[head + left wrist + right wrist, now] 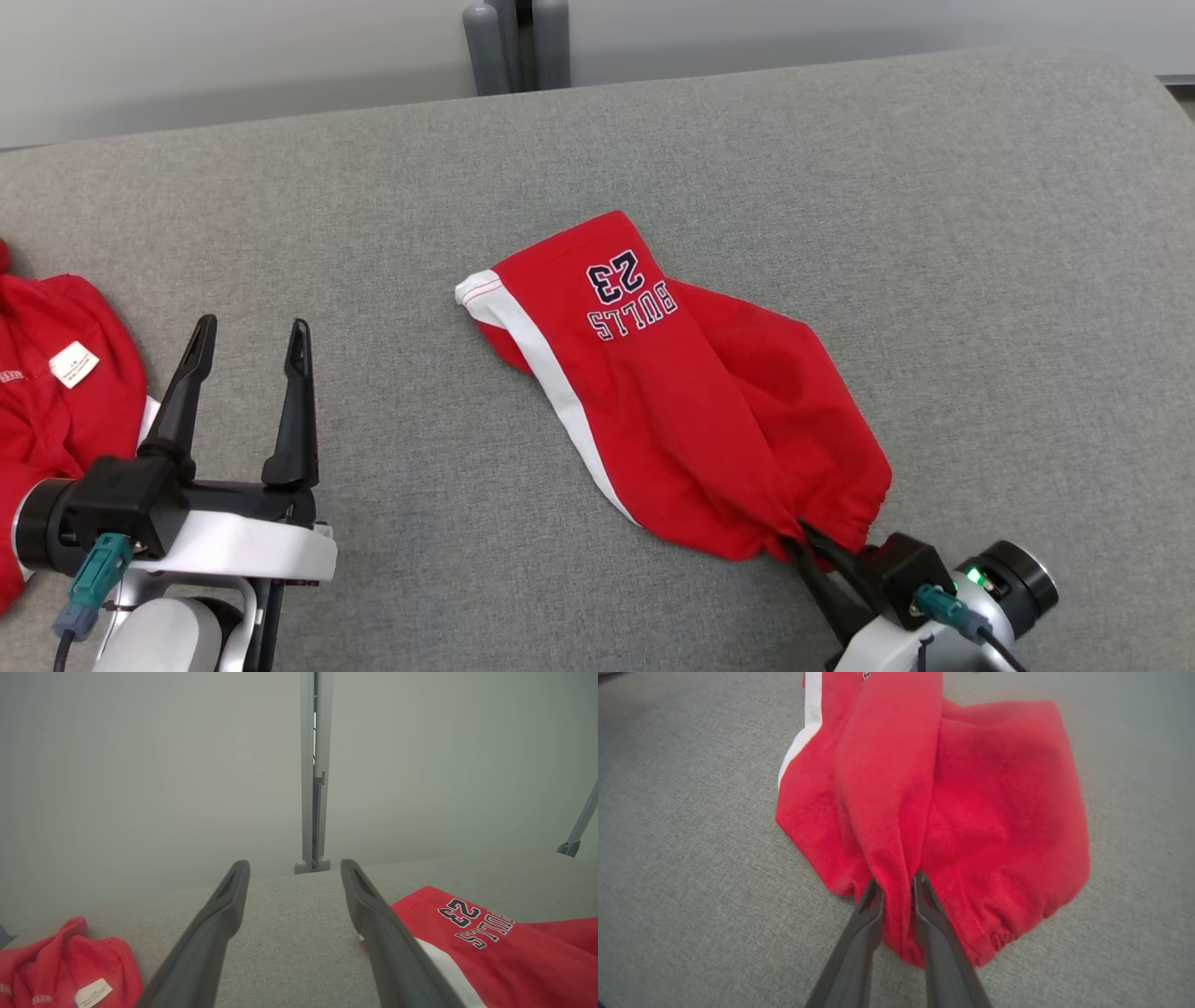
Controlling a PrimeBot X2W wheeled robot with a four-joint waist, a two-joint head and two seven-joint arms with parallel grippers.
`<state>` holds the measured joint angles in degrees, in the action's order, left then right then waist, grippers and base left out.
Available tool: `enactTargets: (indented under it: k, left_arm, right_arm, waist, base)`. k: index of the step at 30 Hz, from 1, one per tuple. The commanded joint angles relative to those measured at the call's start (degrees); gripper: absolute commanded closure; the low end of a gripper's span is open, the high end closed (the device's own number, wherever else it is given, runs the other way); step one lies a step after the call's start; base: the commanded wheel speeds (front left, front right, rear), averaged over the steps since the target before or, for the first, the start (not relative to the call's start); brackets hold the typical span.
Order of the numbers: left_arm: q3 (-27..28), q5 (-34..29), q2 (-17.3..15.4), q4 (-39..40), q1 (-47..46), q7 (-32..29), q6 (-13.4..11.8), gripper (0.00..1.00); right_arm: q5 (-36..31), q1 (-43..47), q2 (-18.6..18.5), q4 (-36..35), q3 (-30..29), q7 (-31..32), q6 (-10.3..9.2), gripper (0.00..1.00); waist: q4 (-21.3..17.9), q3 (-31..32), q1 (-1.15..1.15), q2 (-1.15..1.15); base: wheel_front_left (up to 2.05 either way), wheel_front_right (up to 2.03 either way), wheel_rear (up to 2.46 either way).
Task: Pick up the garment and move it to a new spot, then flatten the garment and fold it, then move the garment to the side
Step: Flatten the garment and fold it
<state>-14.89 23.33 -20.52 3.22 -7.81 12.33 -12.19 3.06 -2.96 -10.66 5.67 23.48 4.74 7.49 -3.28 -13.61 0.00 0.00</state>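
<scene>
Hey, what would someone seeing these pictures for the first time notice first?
Bright red shorts marked BULLS 23 lie in the middle of the grey surface. The right pincer is pinched on their bunched elastic edge at the lower right. At far left, a second red garment lies beside the open left pincer.

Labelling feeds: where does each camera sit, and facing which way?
Head: up top, looking down at Bulls shorts on grey fabric surface; left pincer open, right pincer shut on them.
Left wrist: along its pincer, across the surface toward a grey post.
Right wrist: along its pincer, down onto the pinched shorts.
Shared: shorts in all; second red garment in head and left wrist.
</scene>
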Motion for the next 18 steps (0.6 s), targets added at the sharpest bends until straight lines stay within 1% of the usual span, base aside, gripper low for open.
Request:
enactTargets:
  k: [1,5,7,13,15,18]
  left_arm:
    - [0.1,0.3,0.1,-0.2,-1.0,0.3,0.2,0.00]
    - [0.3,0.3,0.1,-0.5,-1.2,0.7,0.1,0.00]
    - [0.4,0.4,0.1,-0.3,-1.1,0.7,0.1,0.00]
    - [0.5,0.5,-0.3,0.4,-1.3,0.9,-0.1,0.00]
    - [0.5,0.4,-0.3,0.6,-1.5,1.0,-0.1,0.00]
    - [0.4,0.5,-0.2,0.8,-1.8,1.1,-0.1,0.00]
  right_arm:
    - [1.0,-0.7,-0.5,-0.7,0.6,0.6,0.01,1.00]
    - [8.0,-2.1,-3.2,-4.8,2.0,4.9,0.01,1.00]
    - [14.1,-2.3,-4.3,-8.3,2.6,8.7,0.01,1.00]
    - [29.3,-1.9,-9.7,-21.1,1.1,23.6,0.02,1.00]
    - [34.6,-1.6,-10.2,-25.1,-1.1,28.1,0.02,1.00]
    - [42.2,-1.8,-8.5,-29.1,-6.0,33.4,0.02,1.00]
  waist:
    - [0.0,-0.2,0.00,0.00]
    - [-0.2,-0.4,0.00,0.00]
    - [-0.3,-0.6,0.00,0.00]
    - [-0.7,-0.7,0.00,0.00]
    - [-0.7,-0.9,0.00,0.00]
    - [-0.5,-1.2,0.00,0.00]
  base:
    - [0.00,0.00,0.00]
    - [0.00,0.00,0.00]
    - [0.00,0.00,0.00]
    - [0.00,0.00,0.00]
    - [0.00,0.00,0.00]
    - [0.00,0.00,0.00]
